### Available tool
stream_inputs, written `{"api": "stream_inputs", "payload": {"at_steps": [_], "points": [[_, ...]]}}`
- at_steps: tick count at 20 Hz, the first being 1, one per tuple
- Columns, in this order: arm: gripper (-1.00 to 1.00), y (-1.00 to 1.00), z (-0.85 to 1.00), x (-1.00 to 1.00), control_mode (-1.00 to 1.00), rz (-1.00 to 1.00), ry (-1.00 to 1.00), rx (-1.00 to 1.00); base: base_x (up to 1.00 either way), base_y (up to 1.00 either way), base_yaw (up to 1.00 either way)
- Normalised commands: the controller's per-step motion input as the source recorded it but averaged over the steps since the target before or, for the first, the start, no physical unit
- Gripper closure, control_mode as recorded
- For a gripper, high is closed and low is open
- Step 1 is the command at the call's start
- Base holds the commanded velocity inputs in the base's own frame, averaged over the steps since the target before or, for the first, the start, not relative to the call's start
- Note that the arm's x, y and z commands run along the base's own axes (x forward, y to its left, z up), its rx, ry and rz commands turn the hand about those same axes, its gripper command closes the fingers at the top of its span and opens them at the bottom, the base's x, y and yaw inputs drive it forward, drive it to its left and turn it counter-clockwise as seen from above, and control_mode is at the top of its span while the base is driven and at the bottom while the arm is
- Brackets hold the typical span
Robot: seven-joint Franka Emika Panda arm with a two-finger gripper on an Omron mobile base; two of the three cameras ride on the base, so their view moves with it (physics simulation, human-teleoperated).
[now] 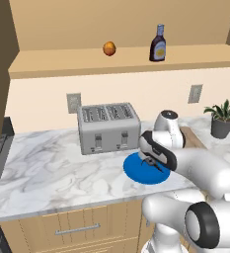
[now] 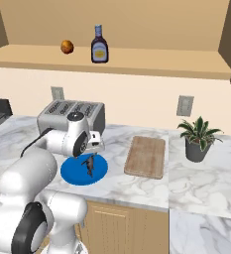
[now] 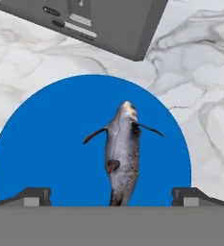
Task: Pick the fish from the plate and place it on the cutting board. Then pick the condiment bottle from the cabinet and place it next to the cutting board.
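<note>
Marble counter runs under everything I work on, with the tan cabinet recessed in the wall above it. At the centre of my attention lies the fish, flat on the blue plate, nose pointing away from my hand and toward the toaster. My gripper hangs released just above it, one fingertip standing off each flank and the tail end between them. To take it cleanly, I judge I should come straight down, keeping the body centred, and close across its narrow width (the thin fins offer nothing to hold). Stopping just short of the plate should spare my tips a scrape. A grip nearer mid-body than tail would probably stop it from swinging. Beyond the plate to the right waits the cutting board, bare, near a potted plant. Up on the cabinet shelf stands the condiment bottle, upright beside an orange fruit, for later.
</note>
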Motion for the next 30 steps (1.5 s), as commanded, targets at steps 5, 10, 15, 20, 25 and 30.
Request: {"api": "stream_inputs", "payload": {"at_steps": [5, 10, 15, 20, 25, 30], "points": [[-1.00, 0.00, -0.22, 0.04, -1.00, 0.00, 0.03, 0.00, 0.00, 0.00, 0.00], [-1.00, 0.00, -0.29, 0.04, -1.00, 0.00, 0.05, 0.00, 0.00, 0.00, 0.00], [-1.00, 0.00, -0.24, 0.09, -1.00, 0.00, 0.01, 0.00, 0.00, 0.00, 0.00], [-1.00, 0.00, -0.21, 0.11, -1.00, 0.01, 0.00, 0.00, 0.00, 0.00, 0.00], [-1.00, 0.00, -0.20, 0.10, -1.00, 0.01, 0.00, 0.00, 0.00, 0.00, 0.00], [-1.00, 0.00, -0.18, 0.10, -1.00, 0.01, 0.00, 0.00, 0.00, 0.00, 0.00]]}}
